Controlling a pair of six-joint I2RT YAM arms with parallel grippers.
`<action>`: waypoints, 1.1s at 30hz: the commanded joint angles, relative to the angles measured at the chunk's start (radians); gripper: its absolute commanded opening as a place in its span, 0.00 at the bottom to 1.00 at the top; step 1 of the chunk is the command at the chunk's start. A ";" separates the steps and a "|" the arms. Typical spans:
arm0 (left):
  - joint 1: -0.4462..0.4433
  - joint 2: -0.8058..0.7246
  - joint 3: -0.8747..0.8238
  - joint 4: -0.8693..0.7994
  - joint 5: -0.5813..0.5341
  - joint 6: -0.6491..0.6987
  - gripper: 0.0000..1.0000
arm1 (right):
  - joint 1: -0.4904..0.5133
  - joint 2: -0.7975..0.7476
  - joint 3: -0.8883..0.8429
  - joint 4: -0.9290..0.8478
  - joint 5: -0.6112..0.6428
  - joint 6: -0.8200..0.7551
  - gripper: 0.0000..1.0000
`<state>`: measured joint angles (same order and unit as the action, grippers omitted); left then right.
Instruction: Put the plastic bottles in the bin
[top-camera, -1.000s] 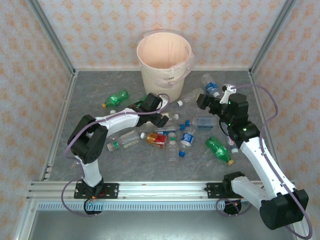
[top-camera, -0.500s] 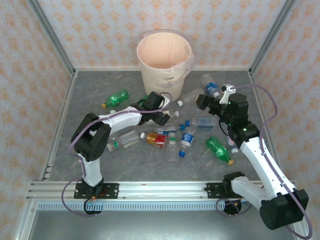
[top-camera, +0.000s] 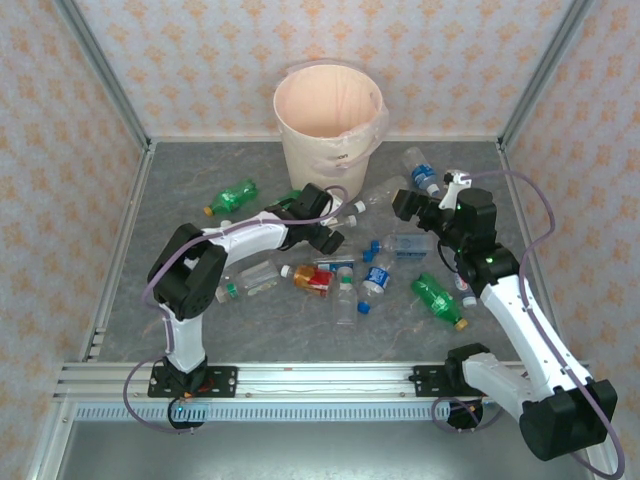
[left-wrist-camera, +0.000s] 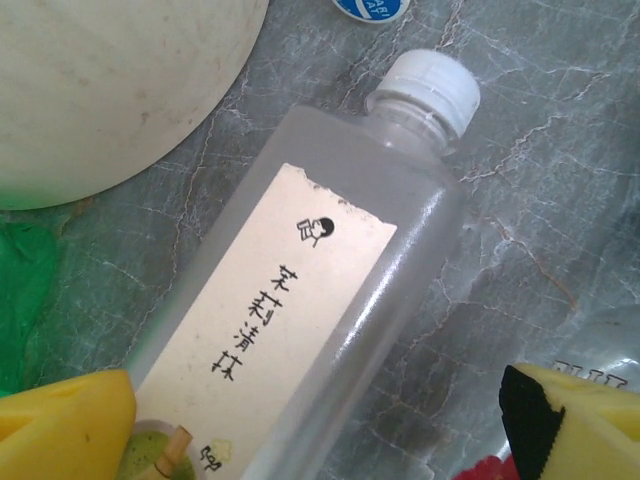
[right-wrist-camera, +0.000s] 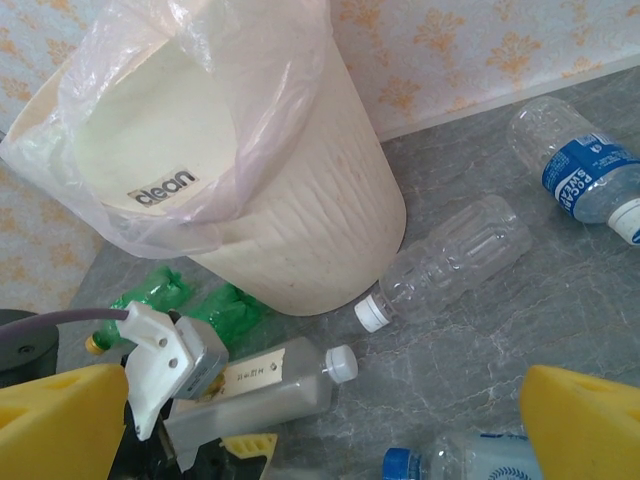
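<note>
Bottle (left-wrist-camera: 400, 250), frosted clear, white cap (left-wrist-camera: 428, 86), cream label (left-wrist-camera: 270, 300), lying flat

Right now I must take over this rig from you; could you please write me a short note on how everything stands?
Left gripper: jaws open, low on either side of the clear square plastic bottle with white cap and beige label, lying on the grey marbled table beside the tall cream round bin with pink bag liner; not gripped yet.
Right gripper: jaws open, empty, above the table.
Done: no bottle visible inside the bin.
To do: all bottles, scattered in front of it, among them green ones, a red-orange one, clear blue-labelled ones.
</note>
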<state>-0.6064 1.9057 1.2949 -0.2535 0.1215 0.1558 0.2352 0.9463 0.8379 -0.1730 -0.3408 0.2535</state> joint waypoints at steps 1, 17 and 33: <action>-0.006 0.051 0.005 -0.067 -0.004 -0.008 0.91 | 0.008 -0.024 -0.013 -0.002 0.009 0.013 1.00; 0.003 -0.039 0.001 -0.018 -0.120 -0.009 0.89 | 0.009 -0.042 -0.029 0.005 0.000 0.034 1.00; 0.025 0.101 0.072 -0.052 -0.101 0.023 0.90 | 0.009 -0.062 -0.024 -0.011 -0.001 0.033 1.00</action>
<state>-0.5930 1.9697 1.3563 -0.2699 0.0181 0.1650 0.2352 0.9047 0.8150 -0.1806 -0.3412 0.2798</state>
